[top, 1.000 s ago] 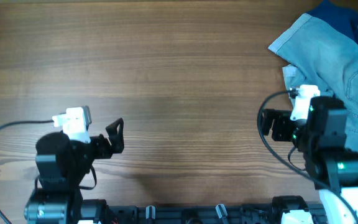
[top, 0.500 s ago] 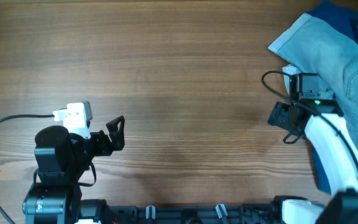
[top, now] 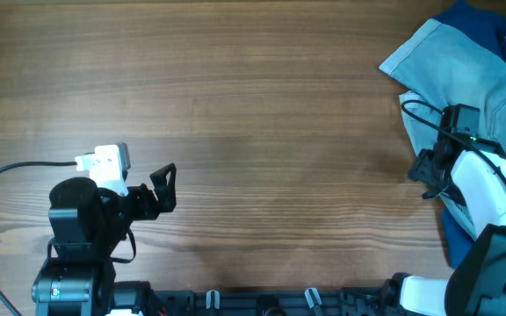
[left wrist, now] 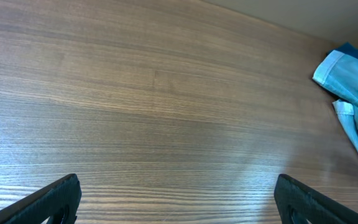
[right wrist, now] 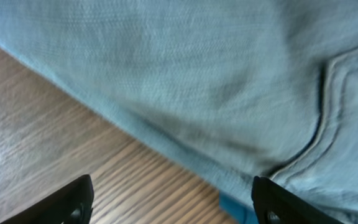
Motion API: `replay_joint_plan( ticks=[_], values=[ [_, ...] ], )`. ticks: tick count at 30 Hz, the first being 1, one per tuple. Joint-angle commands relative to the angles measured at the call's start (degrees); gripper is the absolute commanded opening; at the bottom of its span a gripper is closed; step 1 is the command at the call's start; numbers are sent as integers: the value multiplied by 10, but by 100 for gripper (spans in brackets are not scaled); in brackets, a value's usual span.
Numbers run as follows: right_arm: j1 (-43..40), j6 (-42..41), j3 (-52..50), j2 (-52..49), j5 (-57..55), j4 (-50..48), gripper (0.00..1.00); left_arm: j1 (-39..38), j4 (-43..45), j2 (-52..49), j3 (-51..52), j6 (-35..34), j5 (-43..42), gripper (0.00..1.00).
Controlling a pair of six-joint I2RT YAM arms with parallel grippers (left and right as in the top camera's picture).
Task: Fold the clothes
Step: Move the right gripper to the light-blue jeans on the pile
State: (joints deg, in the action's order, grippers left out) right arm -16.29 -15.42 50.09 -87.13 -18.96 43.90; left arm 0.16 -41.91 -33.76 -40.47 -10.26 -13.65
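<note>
Spilling off-frame rightward, denim shorts [top: 464,70], probably crumpled.

The overhead camera looks straight down on the wooden table [top: 235,105] from well above. The left wrist camera sits raised, facing across bare wood toward the denim shorts [left wrist: 353,93] at far right. The right wrist camera hangs close over the shorts' edge; all three views share them.

Shorts [top: 464,70] lie on the surface [top: 235,105] just ahead of my right tool [top: 429,175], partly over another garment [top: 486,22]. From my left tool [top: 163,189] they're well apart, ahead and to its right.
</note>
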Motion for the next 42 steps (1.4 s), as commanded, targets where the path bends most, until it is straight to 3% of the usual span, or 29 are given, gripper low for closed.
replay_joint_plan(
  ticks=[1, 12, 14, 18, 34, 42],
  values=[
    [-19, 79, 10, -10, -20, -15, 79, 0, 0, 0, -10, -7, -11, 100],
    [-29, 94, 0, -26, -1, 16, 70, 0, 1, 0, -10, -7, -11, 100],
    [-29, 94, -3, -26, 0, 18, 60, 0, 1, 0, -10, -7, -11, 100],
    [-29, 93, -17, -26, -1, 12, 51, 0, 0, 0, -10, -7, -11, 100],
    [-29, 94, -52, -27, 8, -46, 47, 0, 0, 0, -10, -7, -11, 100],
    [-29, 92, -73, -27, 8, -78, 18, 0, 0, 0, -10, -7, -11, 100]
  ],
)
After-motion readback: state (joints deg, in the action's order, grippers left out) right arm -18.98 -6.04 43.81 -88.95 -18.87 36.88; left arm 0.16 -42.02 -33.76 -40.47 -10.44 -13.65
